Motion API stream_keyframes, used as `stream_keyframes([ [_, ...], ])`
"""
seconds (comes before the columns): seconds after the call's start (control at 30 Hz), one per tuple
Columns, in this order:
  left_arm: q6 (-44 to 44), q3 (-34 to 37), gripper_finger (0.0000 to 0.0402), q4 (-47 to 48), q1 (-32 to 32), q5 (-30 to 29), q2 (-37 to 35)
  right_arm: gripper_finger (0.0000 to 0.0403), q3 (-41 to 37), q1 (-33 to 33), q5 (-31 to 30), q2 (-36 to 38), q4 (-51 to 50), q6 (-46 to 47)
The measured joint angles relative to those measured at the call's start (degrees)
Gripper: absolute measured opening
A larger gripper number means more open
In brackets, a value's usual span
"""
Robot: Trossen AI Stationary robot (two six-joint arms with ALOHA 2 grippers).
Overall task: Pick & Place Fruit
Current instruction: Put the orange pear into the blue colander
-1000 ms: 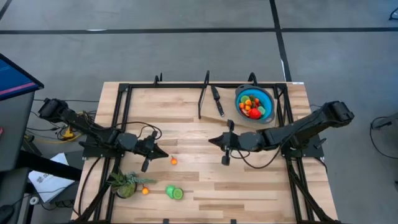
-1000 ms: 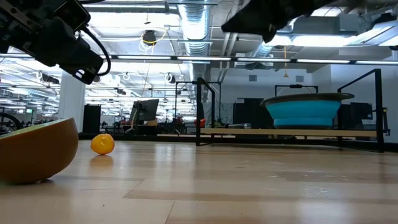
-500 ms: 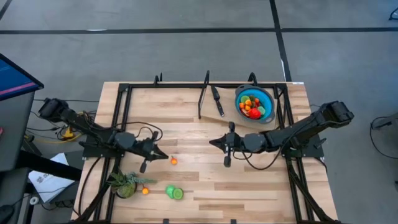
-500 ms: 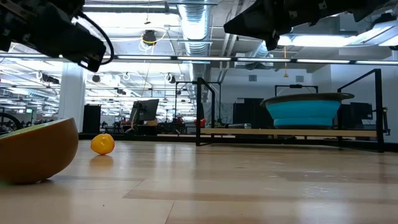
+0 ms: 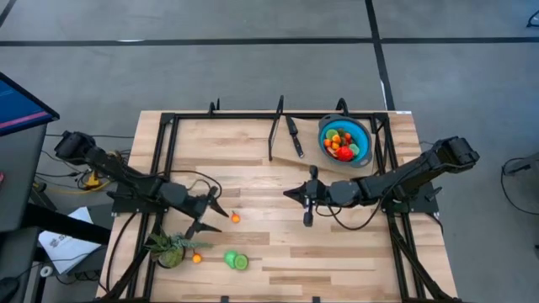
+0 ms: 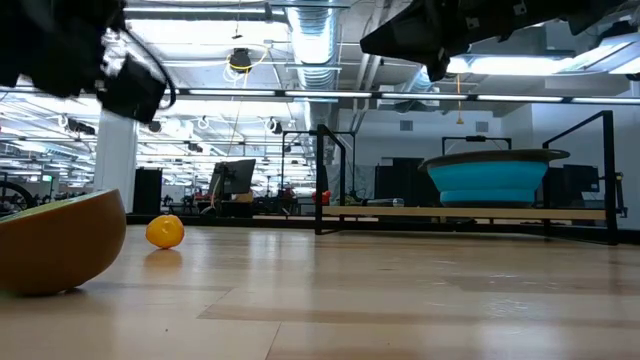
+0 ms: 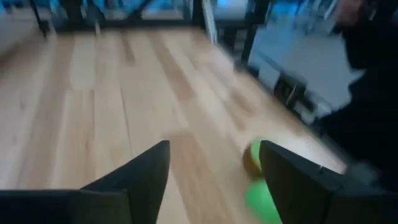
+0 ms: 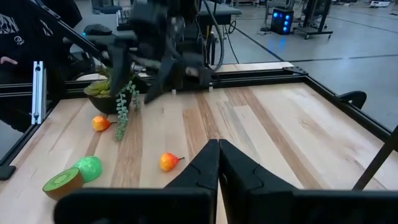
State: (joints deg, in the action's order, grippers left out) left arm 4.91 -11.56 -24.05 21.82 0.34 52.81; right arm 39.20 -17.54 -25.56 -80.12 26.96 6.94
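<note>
At upper right, the blue bowl (image 5: 344,139) holds fruit (image 5: 340,148); left gripper (image 5: 216,213) jaws spread wide, empty, beside an orange fruit (image 5: 235,219); right gripper (image 5: 289,192) jaws together, empty.

Blue bowl (image 5: 360,135); orange fruit (image 5: 235,219)

Light wood plank counter (image 5: 269,252) with a black frame around it. Sitting on it: a blue bowl (image 5: 344,140) of fruit at the far right corner, a black-handled knife (image 5: 294,135) just beside it, a small orange fruit (image 5: 235,218) mid-left, then the leafy plant (image 5: 171,248), another orange piece (image 5: 196,258) and a kiwi half (image 5: 241,263) touching a green fruit (image 5: 230,258) along the near left.
</note>
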Motion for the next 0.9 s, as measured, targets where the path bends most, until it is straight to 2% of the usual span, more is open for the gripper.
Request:
stream_keyframes([
  [0.2, -3.58, 0.95, 0.0254, 0.01, 0.00, -2.75, 11.27, 0.0001, 0.00, 0.04, 0.02, 0.00, -1.42, 0.17],
  [0.43, -9.03, 0.95, 0.0255, -8.95, -0.69, -8.07, 22.82, 0.0001, 0.00, 0.04, 0.02, 0.00, -1.39, 0.17],
  [0.9, -8.98, -2.22, 0.0255, -11.83, -5.86, -2.84, 34.50, 0.0001, 0.00, 0.04, 0.04, 0.00, -2.50, 0.07],
])
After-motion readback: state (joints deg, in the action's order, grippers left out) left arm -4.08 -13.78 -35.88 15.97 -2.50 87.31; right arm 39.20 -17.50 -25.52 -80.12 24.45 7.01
